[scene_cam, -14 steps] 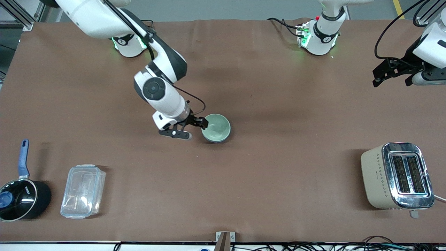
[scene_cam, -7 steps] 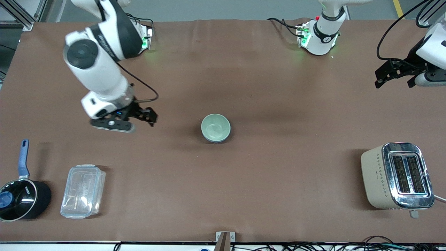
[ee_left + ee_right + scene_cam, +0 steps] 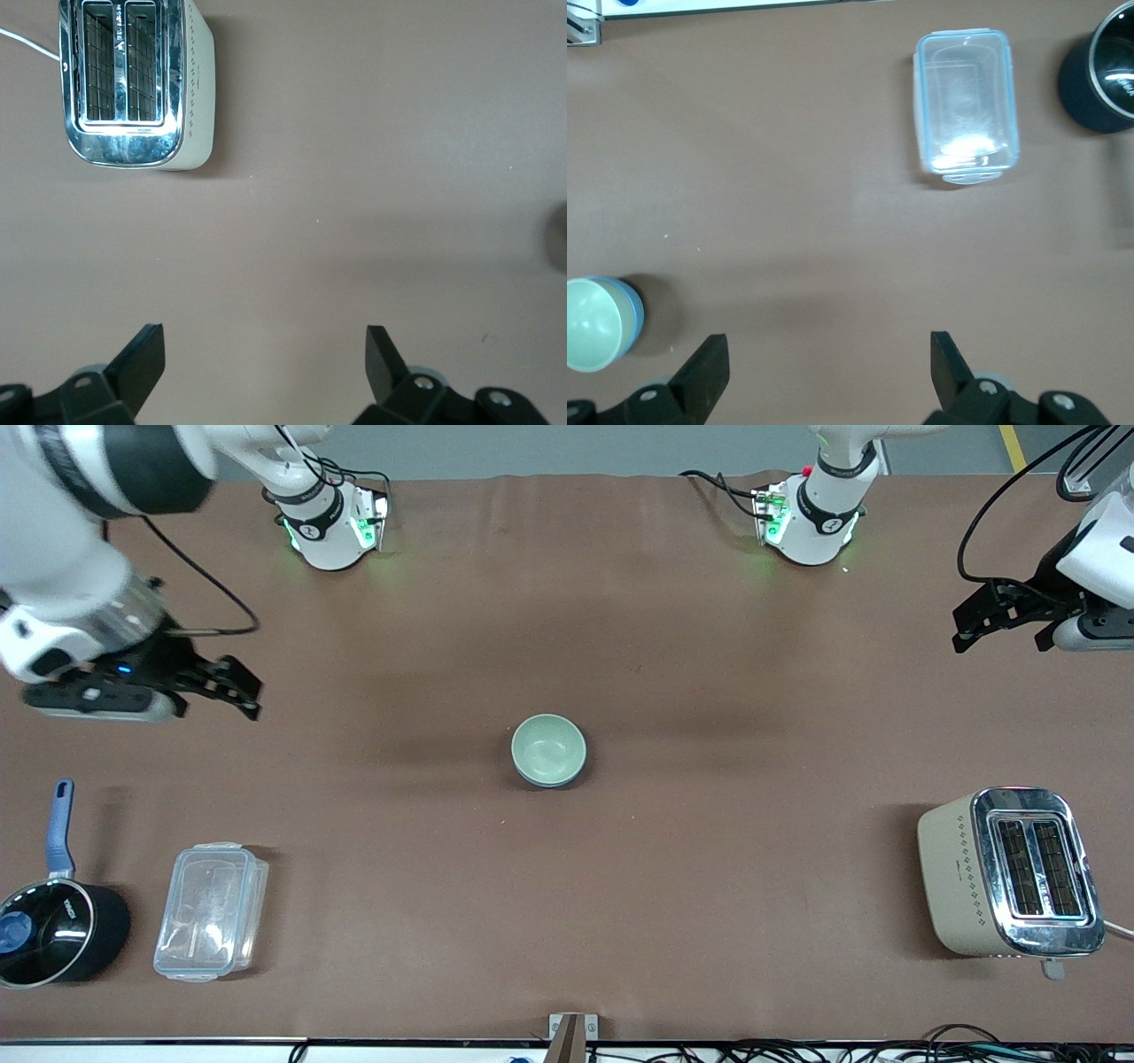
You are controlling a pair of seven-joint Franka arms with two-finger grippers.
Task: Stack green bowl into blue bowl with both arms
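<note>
The green bowl (image 3: 548,747) sits nested inside the blue bowl (image 3: 555,784) at the middle of the table; only a thin blue outer edge shows round it. The right wrist view shows the green bowl (image 3: 588,324) with the blue bowl's rim (image 3: 638,312) beside it. My right gripper (image 3: 248,698) is open and empty, raised over bare table toward the right arm's end, well away from the bowls; it also shows in the right wrist view (image 3: 828,359). My left gripper (image 3: 961,629) is open and empty, and waits over the left arm's end of the table; it also shows in the left wrist view (image 3: 266,354).
A beige and chrome toaster (image 3: 1010,872) stands near the front camera at the left arm's end, also in the left wrist view (image 3: 133,84). A clear lidded container (image 3: 211,911) and a black saucepan (image 3: 53,934) with a blue handle sit near the front camera at the right arm's end.
My right gripper has left the green bowl's rim and swung away toward the right arm's end of the table. The stacked bowls have stayed put. The left arm has barely moved.
</note>
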